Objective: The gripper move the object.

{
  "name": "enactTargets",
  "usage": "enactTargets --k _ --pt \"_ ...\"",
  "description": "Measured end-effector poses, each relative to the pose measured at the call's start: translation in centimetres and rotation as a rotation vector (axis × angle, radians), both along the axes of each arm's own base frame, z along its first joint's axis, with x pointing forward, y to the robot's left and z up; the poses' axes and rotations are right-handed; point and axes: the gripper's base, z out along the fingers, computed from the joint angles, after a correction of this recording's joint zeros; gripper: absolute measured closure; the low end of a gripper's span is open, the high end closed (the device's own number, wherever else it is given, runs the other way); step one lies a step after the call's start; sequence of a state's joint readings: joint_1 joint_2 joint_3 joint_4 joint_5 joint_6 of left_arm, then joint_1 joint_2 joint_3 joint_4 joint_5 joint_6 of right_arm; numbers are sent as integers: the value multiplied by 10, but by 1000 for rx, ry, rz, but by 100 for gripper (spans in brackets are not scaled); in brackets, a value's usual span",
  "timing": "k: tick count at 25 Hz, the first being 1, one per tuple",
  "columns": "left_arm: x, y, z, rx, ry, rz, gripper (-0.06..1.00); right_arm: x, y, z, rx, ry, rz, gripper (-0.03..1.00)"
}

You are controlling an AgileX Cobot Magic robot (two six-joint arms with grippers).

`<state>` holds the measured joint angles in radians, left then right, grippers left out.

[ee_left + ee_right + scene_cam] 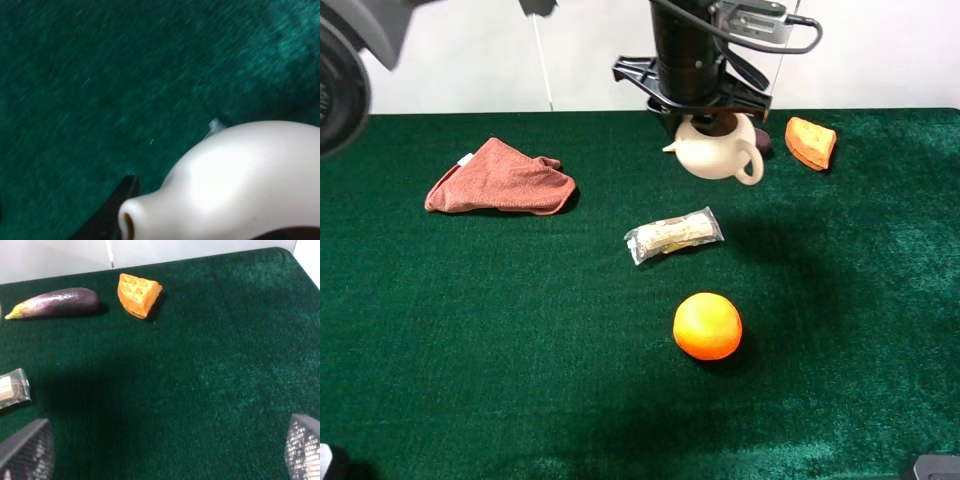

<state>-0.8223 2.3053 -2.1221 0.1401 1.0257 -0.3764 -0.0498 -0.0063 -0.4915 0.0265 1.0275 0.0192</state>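
Green felt (pixel 520 330) is spread over the whole tabletop, and a white wall is seen behind its far edge. Near that far edge, right of the middle, the pitcher (pixel 715 150) is found straight under the left claw (pixel 705 112), which appears to be closed on its rim. The spout is turned toward the left edge. The pitcher is lifted clear of the felt. The right claw (pixel 165 455) is spread wide over bare felt, with nothing between its fingers. A wedge (pixel 810 142) lies near the pitcher toward the right edge, and an eggplant (pixel 55 302) is partly hidden behind the pitcher. A packet (pixel 673 235) and an orange (pixel 707 325) lie nearer the middle, and a cloth (pixel 500 178) is laid toward the left edge. The carrying step is judged to be in hand. For the next move, a firm grip is called for, and a bare patch must be chosen, clear of packet and orange.
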Motion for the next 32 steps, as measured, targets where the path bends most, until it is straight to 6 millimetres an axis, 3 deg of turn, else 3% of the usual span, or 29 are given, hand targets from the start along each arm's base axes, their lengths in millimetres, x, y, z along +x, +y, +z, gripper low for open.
enactTargets --k 16,32 --pt "-10 -52 -57 -99 -89 -116 61 0 0 0 0 -1 0 28" --pt "-5 -66 -102 -131 -123 -163 61 0 0 0 1 -1 1 28"
